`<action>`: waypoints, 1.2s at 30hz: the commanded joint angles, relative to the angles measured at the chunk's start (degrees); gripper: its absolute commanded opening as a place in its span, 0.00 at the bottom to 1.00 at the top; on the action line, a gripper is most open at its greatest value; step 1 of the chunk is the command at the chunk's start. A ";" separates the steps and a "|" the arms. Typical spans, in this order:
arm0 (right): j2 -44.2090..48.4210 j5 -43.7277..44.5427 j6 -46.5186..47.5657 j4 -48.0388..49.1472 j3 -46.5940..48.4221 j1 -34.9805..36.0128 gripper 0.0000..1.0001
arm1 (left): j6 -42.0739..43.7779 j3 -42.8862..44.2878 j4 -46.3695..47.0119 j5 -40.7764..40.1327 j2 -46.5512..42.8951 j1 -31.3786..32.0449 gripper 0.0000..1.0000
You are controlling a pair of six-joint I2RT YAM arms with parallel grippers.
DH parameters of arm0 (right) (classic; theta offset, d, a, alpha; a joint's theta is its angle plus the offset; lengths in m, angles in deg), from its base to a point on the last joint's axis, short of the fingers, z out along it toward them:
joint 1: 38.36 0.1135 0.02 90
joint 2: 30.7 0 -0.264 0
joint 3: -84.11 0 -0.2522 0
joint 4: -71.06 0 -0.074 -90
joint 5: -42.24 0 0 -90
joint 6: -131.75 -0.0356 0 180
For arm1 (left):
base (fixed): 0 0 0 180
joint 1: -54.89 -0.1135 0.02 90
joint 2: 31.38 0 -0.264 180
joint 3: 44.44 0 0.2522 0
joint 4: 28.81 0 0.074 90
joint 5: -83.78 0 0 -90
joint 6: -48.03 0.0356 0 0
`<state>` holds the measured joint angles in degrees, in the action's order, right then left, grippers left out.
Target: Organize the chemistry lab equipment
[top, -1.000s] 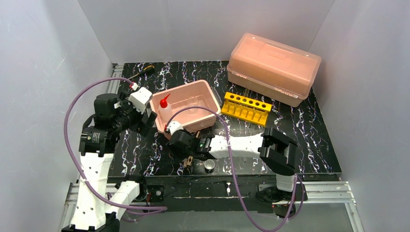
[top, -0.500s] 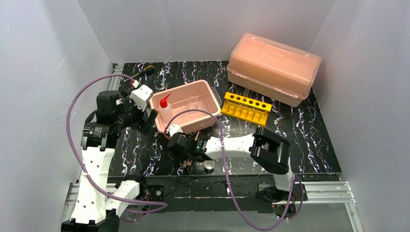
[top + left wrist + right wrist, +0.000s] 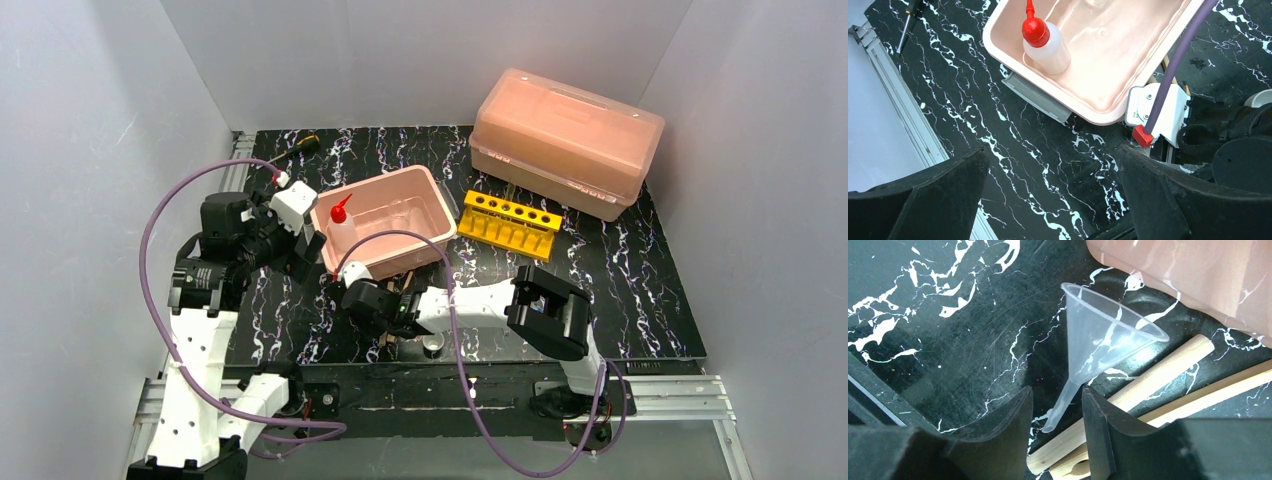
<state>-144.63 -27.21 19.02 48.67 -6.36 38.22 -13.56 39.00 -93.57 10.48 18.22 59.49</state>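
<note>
While my right end effector (image 3: pixel 1055 402) straddles the stem of the clear funnel (image 3: pixel 1108 335), jaws narrowly apart, grasping it calls for a gentle pinch.

Your left arm (image 3: pixel 195 340) stands bent at the elbow with the wrist tipped downward, and the left gripper (image 3: pixel 1053 175) has its fingers (image 3: pixel 938 195) spread wide apart. Your right arm (image 3: pixel 480 300) reaches low across toward your left side. The right gripper (image 3: pixel 1055 420) points down, its fingers (image 3: pixel 1003 435) only narrowly apart.
</note>
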 commanded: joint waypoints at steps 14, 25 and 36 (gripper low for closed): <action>1.05 -1.74 0.10 0.72 2.10 0.33 0.16 | -4.49 5.66 -0.83 -5.01 3.87 -0.38 0.98; 19.05 -1.73 6.04 -0.60 1.24 0.18 0.05 | -11.25 12.19 4.08 -12.27 6.31 -0.38 0.98; 30.05 -6.81 4.34 -3.23 2.29 -11.83 0.02 | -12.26 12.91 4.62 -12.19 6.07 -0.33 0.98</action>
<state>-114.82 -31.00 23.92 46.80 -5.88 32.69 -24.93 50.90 -88.88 -1.75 24.72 59.49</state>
